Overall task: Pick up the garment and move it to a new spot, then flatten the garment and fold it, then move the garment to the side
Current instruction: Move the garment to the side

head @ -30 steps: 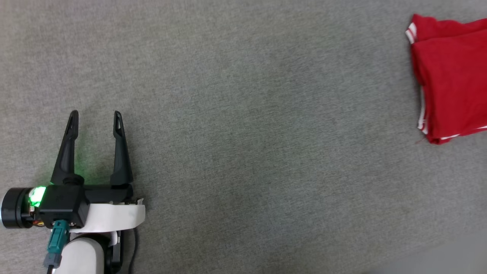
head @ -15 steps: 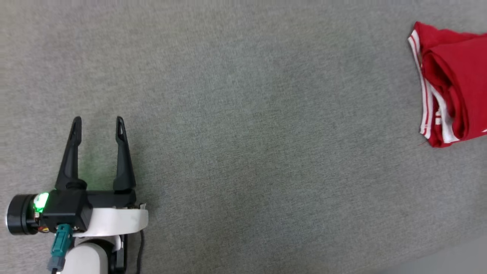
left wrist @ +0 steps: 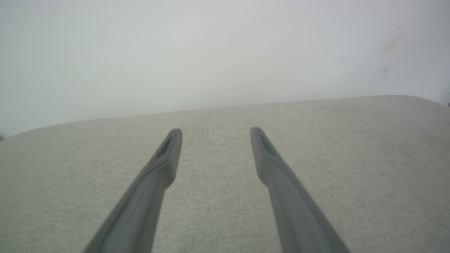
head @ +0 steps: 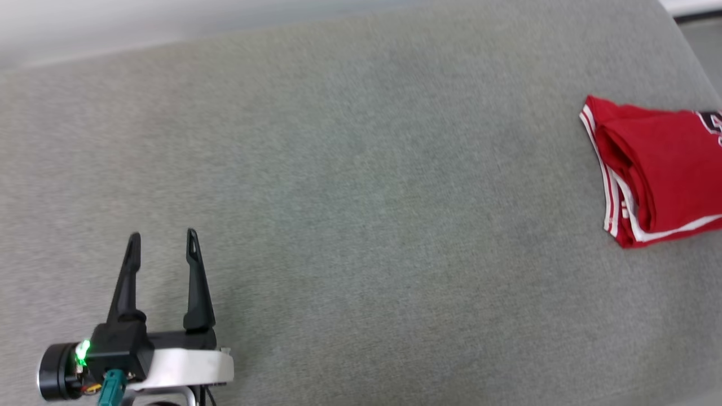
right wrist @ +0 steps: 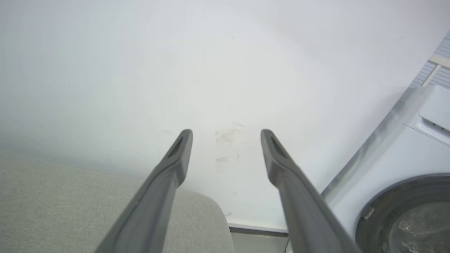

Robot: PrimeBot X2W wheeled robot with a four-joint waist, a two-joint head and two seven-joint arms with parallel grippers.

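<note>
Cut off by the right edge of the head view: the garment [head: 660,175], folded, red with white striped trim, lying on the grey cushion [head: 361,197], with only a corner of black print visible. At lower left there, left gripper [head: 163,234], fingers spread, empty. In the right wrist view, right gripper [right wrist: 226,131], fingers spread, holding nothing. At lower right, washing machine [right wrist: 415,147], drum contents too blurred to tell.

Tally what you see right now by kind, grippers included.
Garments: 1, the folded red garment, lying on the right side of the grey surface
Grippers: 2, the left gripper and the right gripper, both open and empty
Padded grey surfaces: 1
Washing machines: 1
Total: 5
</note>
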